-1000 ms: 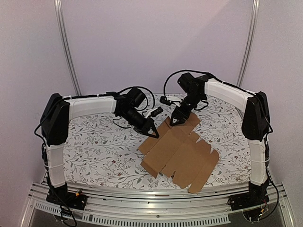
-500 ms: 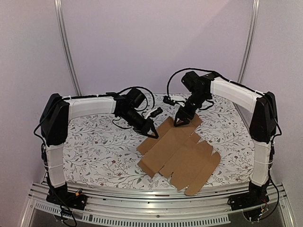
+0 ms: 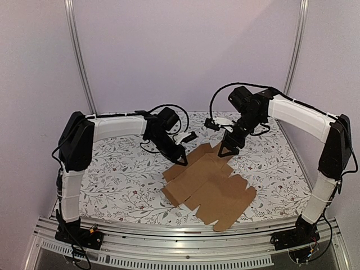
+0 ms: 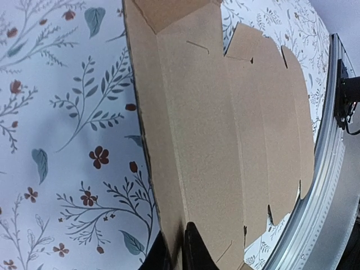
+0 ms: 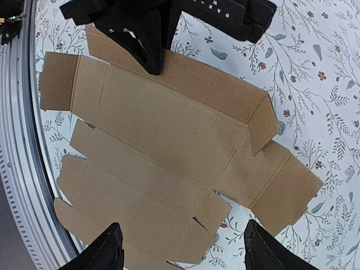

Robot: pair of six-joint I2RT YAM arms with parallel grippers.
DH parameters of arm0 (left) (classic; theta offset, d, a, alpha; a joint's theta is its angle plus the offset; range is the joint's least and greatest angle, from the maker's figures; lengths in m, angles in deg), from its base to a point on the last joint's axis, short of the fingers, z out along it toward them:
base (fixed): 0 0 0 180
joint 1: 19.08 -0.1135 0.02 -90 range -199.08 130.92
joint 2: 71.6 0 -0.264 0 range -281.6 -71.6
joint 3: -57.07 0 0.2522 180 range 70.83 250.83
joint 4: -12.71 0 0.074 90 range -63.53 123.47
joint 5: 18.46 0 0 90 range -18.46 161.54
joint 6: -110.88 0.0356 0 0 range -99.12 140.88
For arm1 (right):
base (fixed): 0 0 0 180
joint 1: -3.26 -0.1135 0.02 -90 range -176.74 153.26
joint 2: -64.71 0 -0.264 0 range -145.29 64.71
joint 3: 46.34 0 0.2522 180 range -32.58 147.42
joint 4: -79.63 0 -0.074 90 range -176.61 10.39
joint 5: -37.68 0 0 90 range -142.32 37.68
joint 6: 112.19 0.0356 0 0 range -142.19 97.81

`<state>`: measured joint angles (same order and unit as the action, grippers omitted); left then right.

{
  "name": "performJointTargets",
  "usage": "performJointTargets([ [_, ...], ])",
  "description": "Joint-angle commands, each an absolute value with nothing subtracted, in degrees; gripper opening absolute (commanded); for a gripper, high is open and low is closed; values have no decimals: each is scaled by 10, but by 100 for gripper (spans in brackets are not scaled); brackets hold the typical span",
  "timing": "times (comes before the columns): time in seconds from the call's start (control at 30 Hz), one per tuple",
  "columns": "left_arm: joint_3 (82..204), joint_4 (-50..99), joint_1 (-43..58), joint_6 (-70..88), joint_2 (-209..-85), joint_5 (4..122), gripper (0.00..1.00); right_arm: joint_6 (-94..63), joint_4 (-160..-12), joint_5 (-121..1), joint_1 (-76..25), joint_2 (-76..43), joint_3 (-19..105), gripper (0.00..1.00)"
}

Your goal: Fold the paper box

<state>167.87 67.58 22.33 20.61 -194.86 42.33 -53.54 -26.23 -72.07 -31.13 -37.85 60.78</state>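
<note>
Early stage, by my read: box (image 3: 208, 183) lies mostly flat mid-bench (image 3: 124, 174), one long wall creased up and pinched by the left end effector (image 3: 184, 162); right end effector (image 3: 224, 154) hovers spread, empty — other walls, flaps and tabs unfolded.

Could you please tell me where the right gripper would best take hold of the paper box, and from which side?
Probably the small end flap of the paper box, at the end of the long wall the left gripper pinches. It appears to stand up off the sheet, so the open right gripper could straddle its free edge from above; the near panels lie flat.
</note>
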Motion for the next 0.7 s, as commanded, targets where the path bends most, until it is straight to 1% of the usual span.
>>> performJointTargets([
  [0.0, 1750, 698, 260, 281, -1973, 488, 10, -552, -260, -701, -313, -388, 667, 72],
  [0.03, 1777, 714, 267, 289, -1988, 513, 13, -555, -254, -700, -313, -393, 678, 72],
  [0.1, 1836, 744, 270, 282, -2020, 557, 25, -560, -243, -701, -313, -401, 694, 72],
  [0.17, 1860, 760, 263, 265, -2028, 574, 35, -568, -233, -704, -313, -408, 699, 72],
  [0.27, 1822, 744, 247, 238, -1982, 572, 44, -599, -211, -702, -313, -418, 709, 73],
  [0.37, 1746, 706, 225, 173, -1909, 567, 58, -646, -179, -697, -314, -446, 735, 74],
  [0.47, 1621, 626, 203, 84, -1841, 534, 64, -666, -164, -683, -313, -494, 765, 74],
  [0.57, 1502, 521, 184, -8, -1808, 498, 65, -672, -161, -681, -314, -547, 791, 74],
  [0.67, 1459, 452, 176, -66, -1825, 467, 66, -664, -162, -683, -313, -588, 817, 73],
])
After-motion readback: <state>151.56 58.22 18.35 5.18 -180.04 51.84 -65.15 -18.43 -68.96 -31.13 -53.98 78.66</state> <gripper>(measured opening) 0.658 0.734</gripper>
